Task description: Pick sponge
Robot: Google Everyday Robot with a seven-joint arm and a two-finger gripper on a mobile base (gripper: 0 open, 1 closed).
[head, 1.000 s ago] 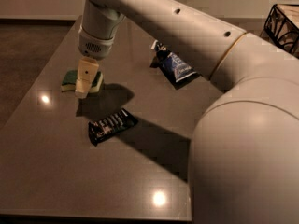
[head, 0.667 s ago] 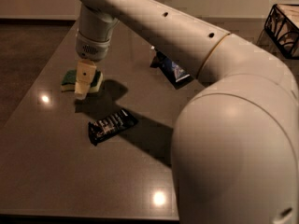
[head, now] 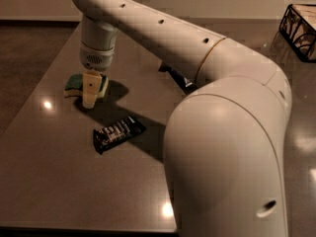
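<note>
The sponge (head: 75,83) has a dark green top over pale yellow foam and lies on the grey table (head: 54,181) at the far left. My gripper (head: 90,92) hangs straight down from the white arm, right at the sponge's right end, and covers part of it. Its tip is down at the table surface. Whether it touches the sponge I cannot tell.
A black candy bar wrapper (head: 117,132) lies in front of the sponge, to its right. A dark blue bag (head: 177,76) is mostly hidden behind the arm. A black wire basket (head: 300,29) stands at the far right. My arm's elbow (head: 227,152) fills the right foreground.
The gripper has sunk a little lower beside the sponge. The arm's elbow has swung to the left. The sponge and the wrapper have not moved.
</note>
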